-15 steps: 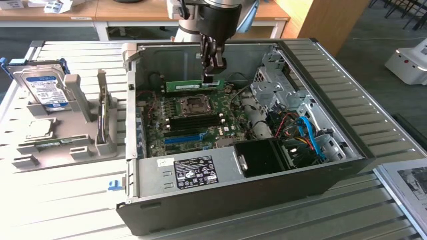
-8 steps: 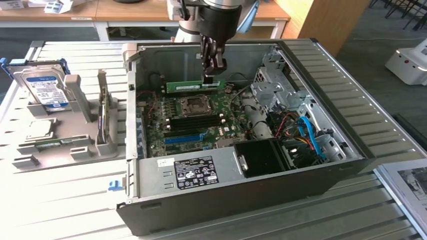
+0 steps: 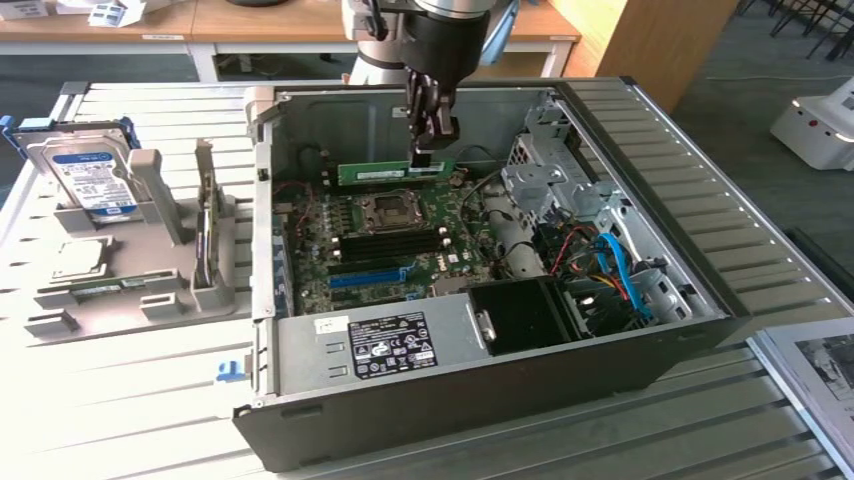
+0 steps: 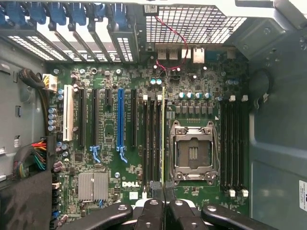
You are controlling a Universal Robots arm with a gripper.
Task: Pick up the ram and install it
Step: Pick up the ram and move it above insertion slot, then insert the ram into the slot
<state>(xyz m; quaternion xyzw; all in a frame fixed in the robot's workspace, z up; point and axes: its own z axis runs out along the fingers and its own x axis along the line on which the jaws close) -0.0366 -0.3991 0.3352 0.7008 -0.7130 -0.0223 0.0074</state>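
The ram point(image 3: 380, 173), a narrow green stick with a white label, hangs level above the motherboard point(image 3: 380, 240) inside the open computer case point(image 3: 641, 140). My gripper point(image 3: 424, 152) comes down from above and is shut on the stick's top edge near one end. In the wrist view the ram point(image 4: 163, 139) shows edge-on as a thin line between my fingers point(image 4: 151, 211). It lies over the black memory slots point(image 4: 151, 139) just beside the CPU socket point(image 4: 193, 152). A second bank of memory slots point(image 4: 232, 143) lies on the socket's other side.
At the exterior view's left, a grey stand point(image 3: 134, 290) holds a hard drive point(image 3: 87, 180), an upright green expansion card point(image 3: 203, 235) and a CPU chip point(image 3: 80, 258). Inside the case are a drive cage point(image 3: 561, 180), cables point(image 3: 607, 265), a black shroud point(image 3: 527, 310) and the power supply point(image 3: 387, 340).
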